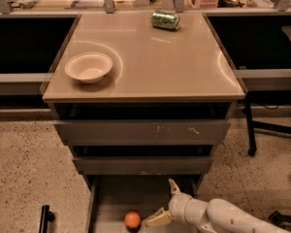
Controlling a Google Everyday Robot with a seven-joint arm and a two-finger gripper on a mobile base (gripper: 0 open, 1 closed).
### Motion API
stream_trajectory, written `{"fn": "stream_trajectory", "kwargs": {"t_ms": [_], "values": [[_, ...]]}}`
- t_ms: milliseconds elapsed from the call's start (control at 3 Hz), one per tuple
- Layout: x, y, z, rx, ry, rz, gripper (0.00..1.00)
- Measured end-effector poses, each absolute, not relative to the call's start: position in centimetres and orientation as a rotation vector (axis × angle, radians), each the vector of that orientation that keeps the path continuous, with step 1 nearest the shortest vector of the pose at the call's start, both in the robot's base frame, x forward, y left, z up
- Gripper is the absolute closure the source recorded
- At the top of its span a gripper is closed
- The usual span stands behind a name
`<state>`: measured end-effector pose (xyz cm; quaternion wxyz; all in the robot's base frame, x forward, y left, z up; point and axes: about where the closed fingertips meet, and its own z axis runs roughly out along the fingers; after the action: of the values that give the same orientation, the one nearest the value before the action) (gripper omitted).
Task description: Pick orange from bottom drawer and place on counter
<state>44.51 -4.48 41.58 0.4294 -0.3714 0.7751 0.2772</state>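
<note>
Tool [158, 203] hangs inside the bottom drawer [117, 198], spread wide and holding nothing. I see the orange [132, 220] just beside its lower tip, toward the drawer's left wall.

No legible txt or labels anywhere, incl. on green can [165, 20].

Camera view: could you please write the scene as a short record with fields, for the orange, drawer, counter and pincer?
orange: on the floor of the bottom drawer
bottom drawer: pulled out
pincer: open, inside the bottom drawer, just right of the orange, not gripping it
counter: holds a white bowl at left and a green can lying at the back
task state: orange not yet picked
</note>
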Motion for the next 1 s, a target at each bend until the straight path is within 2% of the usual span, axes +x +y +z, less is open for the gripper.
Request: {"fn": "stream_trajectory", "kwargs": {"t_ms": [333, 667, 1000], "values": [[45.5, -3.4, 37.4, -1.001, 1.84, 0.783, 0.0], [45.4, -3.1, 37.0, -1.004, 1.857, 0.773, 0.0], [45.7, -1.9, 32.7, -1.046, 1.891, 0.79, 0.0]]}}
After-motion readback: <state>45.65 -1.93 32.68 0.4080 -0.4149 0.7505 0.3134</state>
